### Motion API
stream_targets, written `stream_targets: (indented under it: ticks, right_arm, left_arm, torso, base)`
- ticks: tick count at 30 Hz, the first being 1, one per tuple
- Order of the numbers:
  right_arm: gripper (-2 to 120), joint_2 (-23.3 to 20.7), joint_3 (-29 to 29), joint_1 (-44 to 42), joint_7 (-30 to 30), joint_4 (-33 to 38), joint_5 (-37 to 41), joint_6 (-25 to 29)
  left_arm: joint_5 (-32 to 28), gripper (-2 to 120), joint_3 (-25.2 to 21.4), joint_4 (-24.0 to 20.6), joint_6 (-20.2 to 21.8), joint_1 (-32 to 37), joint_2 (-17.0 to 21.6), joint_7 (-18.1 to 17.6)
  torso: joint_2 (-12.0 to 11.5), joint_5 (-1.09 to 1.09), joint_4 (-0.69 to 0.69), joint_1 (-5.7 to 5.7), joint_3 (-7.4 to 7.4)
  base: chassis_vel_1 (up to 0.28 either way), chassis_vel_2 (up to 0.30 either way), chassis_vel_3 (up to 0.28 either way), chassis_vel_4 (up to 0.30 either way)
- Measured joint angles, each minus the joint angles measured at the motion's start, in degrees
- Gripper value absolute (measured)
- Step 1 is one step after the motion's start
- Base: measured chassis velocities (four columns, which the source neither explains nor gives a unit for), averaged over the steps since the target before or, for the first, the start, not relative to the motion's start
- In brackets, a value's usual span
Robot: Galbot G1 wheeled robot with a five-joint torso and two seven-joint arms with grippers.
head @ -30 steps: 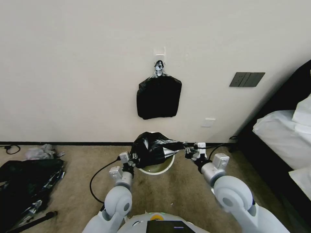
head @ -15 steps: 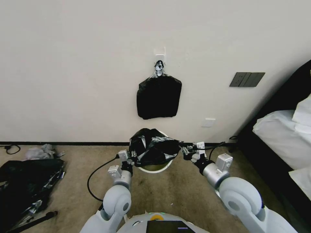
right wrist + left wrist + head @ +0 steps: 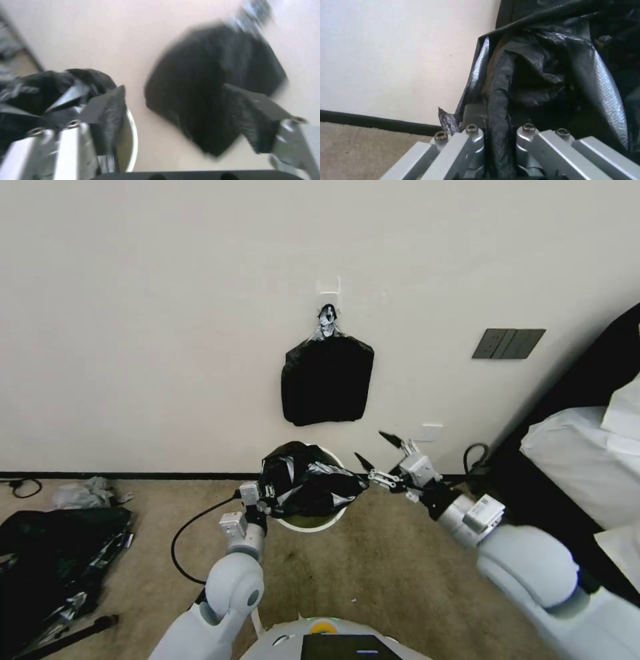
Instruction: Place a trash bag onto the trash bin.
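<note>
The crinkly black trash bag (image 3: 307, 487) lies bunched over the top of the cream-white trash bin (image 3: 313, 525), which stands on the carpet against the wall. My left gripper (image 3: 263, 500) is at the bag's left edge, shut on a twisted fold of it; the left wrist view shows that fold of the trash bag (image 3: 553, 75) pinched in the left gripper (image 3: 500, 130). My right gripper (image 3: 377, 450) hangs open just right of the bag, holding nothing. In the right wrist view the right gripper (image 3: 180, 110) spreads wide, with the bag (image 3: 40, 100) and the bin's rim (image 3: 133, 140) beside one finger.
A flat bundle of black bags (image 3: 327, 380) hangs from a wall hook above the bin. A dark heap (image 3: 53, 560) lies on the carpet at far left, a cable (image 3: 183, 540) loops by my left arm, and a bed (image 3: 580, 447) stands at right.
My right gripper let go of the bag, opened, and rose up and to the right. The bag's stretched right end fell back into a bunch over the bin.
</note>
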Motion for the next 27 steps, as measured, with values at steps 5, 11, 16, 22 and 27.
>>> stream_targets:
  ticks: [5,11,16,22,27]
  right_arm:
    - [94,-2.7,-4.4,2.3,-5.8,-3.1,-13.0,5.6]
    - [100,-3.3,-15.3,9.0,-8.6,-5.8,-30.0,9.2]
    - [100,-1.6,-23.5,17.1,-8.7,-7.9,-41.4,10.2]
    - [99,-0.1,-28.2,22.8,-9.8,-10.2,-52.9,12.2]
    - [96,0.0,-31.4,25.7,-10.2,-11.1,-58.3,12.9]
  left_arm:
    - [0.0,5,-0.1,-1.2,0.4,0.5,1.3,0.0]
    - [0.4,5,-0.3,-2.9,1.4,1.2,2.8,0.1]
    - [0.4,5,0.1,-3.2,1.9,0.5,3.6,0.2]
    - [0.3,5,0.7,-3.2,2.6,-0.4,3.4,0.3]
    - [0.2,5,1.0,-3.3,3.1,-0.5,2.8,0.3]
  torso:
    - [0.0,0.01,-0.04,0.00,0.00]
    - [0.0,0.00,-0.03,0.00,0.00]
    - [0.0,0.01,-0.02,0.00,0.00]
    - [0.0,0.00,-0.03,0.00,0.00]
    - [0.0,0.01,-0.03,0.00,0.00]
  base:
    - [0.000,0.000,0.000,0.000]
    - [0.000,0.000,0.000,0.000]
    - [0.000,0.000,0.000,0.000]
    - [0.000,0.000,0.000,0.000]
    - [0.000,0.000,0.000,0.000]
